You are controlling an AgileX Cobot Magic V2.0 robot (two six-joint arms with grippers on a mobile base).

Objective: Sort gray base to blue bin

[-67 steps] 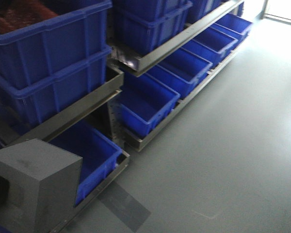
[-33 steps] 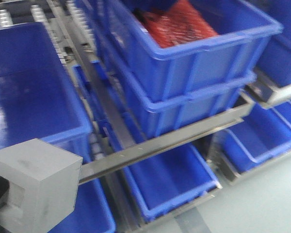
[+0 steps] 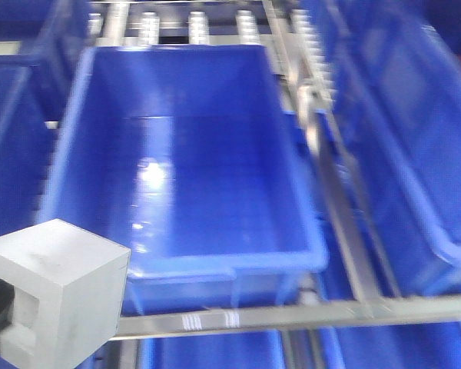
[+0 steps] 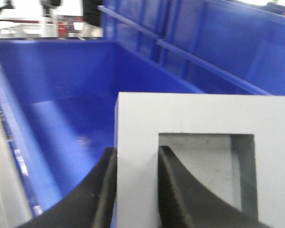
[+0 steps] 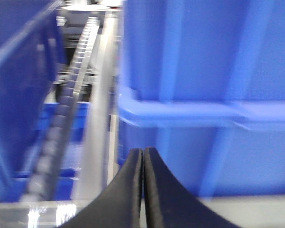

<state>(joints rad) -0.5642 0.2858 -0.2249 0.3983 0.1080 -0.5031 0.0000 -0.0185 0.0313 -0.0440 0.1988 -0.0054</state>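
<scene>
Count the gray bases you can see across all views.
1. The gray base sits lower left in the front view, its recess wall clamped by the left gripper, by the empty blue bin's near left corner. Neighbouring bins are partly out of view and could hide more.

Matte gray cube-shaped block [image 3: 58,296], faint scuffs on top, sits at 8 o'clock in the front view, just off the near-left corner of the large bright-blue glossy plastic crate [image 3: 177,51]. Square recess faces the left wrist camera; left gripper [image 4: 137,159] pinches its left wall. Crate fills centre to 12 o'clock, open side up, glare on its floor.
</scene>
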